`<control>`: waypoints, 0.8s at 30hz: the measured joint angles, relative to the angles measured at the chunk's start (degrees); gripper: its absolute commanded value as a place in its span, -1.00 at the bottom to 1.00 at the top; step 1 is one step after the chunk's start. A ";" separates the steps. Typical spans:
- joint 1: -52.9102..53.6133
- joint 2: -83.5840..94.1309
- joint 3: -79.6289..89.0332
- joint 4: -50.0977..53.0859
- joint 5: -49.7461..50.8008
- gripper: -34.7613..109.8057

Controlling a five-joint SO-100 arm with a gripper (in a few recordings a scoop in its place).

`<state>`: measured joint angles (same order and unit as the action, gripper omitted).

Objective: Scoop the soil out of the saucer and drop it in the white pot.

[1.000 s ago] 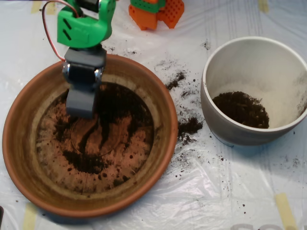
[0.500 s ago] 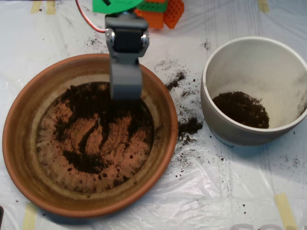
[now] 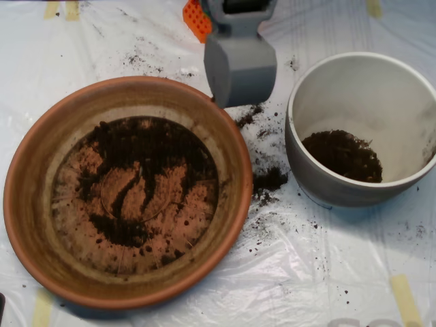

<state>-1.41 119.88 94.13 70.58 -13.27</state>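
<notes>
Between the two vessels, near the top of the overhead view, I see the grey scoop [image 3: 240, 71] over the plastic sheet [image 3: 204, 286]. Its jaws are closed, but I cannot tell whether it carries anything. Below and left of the jaws lies the saucer [image 3: 27, 204], with the soil [image 3: 146, 146] smeared in dark streaks and clumps across its flat bottom. Right of the jaws stands the white pot [image 3: 368, 75], a dark heap of soil at its bottom. Spilled crumbs [image 3: 269, 180] lie on the sheet directly below the jaws, between saucer and pot. An orange block [image 3: 194, 17] is partly visible just left of the scoop.
</notes>
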 measured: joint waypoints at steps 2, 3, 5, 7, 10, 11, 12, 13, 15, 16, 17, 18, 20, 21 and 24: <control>-2.81 -2.20 -2.02 0.18 0.09 -0.53; -4.39 -3.43 -3.08 0.18 0.09 -0.53; -6.86 -5.98 -4.92 0.88 0.00 -0.53; -8.70 -8.26 -6.86 1.23 -0.35 -0.53; -12.39 -11.95 -9.67 1.32 -0.44 -0.53; -13.62 -12.66 -10.20 1.32 -0.53 -0.53; -14.85 -13.27 -10.81 1.32 -0.88 -0.53; -15.91 -13.62 -11.16 1.32 -1.32 -0.53; -18.19 -13.97 -11.34 1.32 -2.29 -0.53; -19.34 -14.24 -11.34 1.32 -2.81 -0.52; -20.48 -14.33 -11.34 1.32 -3.08 -0.51; -21.36 -14.33 -11.34 1.32 -3.25 -0.44; -22.68 -14.24 -11.43 1.41 -3.43 -0.25; -23.03 -14.41 -11.43 1.58 -3.52 -0.19; -23.73 -14.94 -11.43 2.20 -4.39 -0.08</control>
<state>-25.14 104.94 82.71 72.77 -17.67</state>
